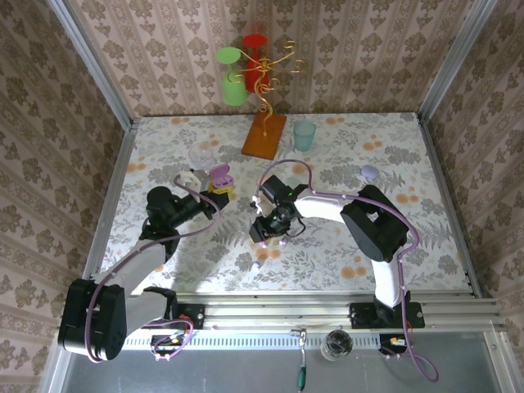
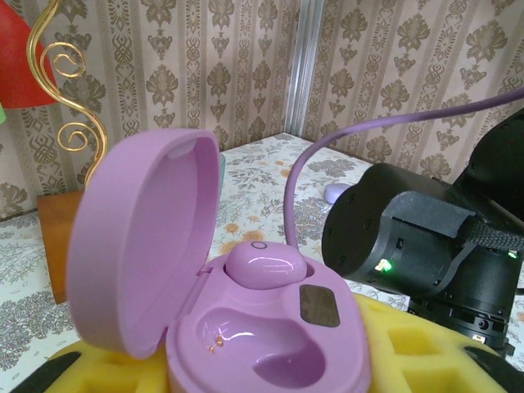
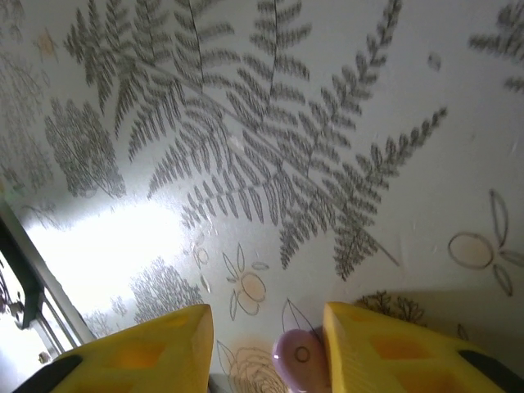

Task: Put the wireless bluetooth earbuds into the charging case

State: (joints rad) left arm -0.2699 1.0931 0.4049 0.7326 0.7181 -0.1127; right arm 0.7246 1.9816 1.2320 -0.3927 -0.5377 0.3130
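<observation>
My left gripper [image 2: 262, 364] is shut on the purple charging case [image 2: 270, 327], its yellow fingers [image 2: 426, 348] on either side of the base. The case lid [image 2: 139, 237] stands open. One purple earbud [image 2: 264, 264] sits in the far slot, and the near slot [image 2: 270, 348] is empty. From above, the case [image 1: 219, 174] is left of centre in my left gripper [image 1: 216, 185]. My right gripper [image 1: 260, 237] points down at the table, open. Between its yellow fingers [image 3: 385, 352] a second purple earbud [image 3: 299, 359] lies on the cloth, touching the right finger, with a wide gap to the left one. My right gripper [image 3: 266, 348] is low over it.
At the back stand a gold wire stand on a wooden base [image 1: 264, 135] with red and green cups, a teal cup [image 1: 304, 135] and a clear glass [image 1: 201, 154]. A small purple pebble-shaped object [image 1: 370, 172] lies to the right. The right arm's black body [image 2: 409, 237] is close beside the case.
</observation>
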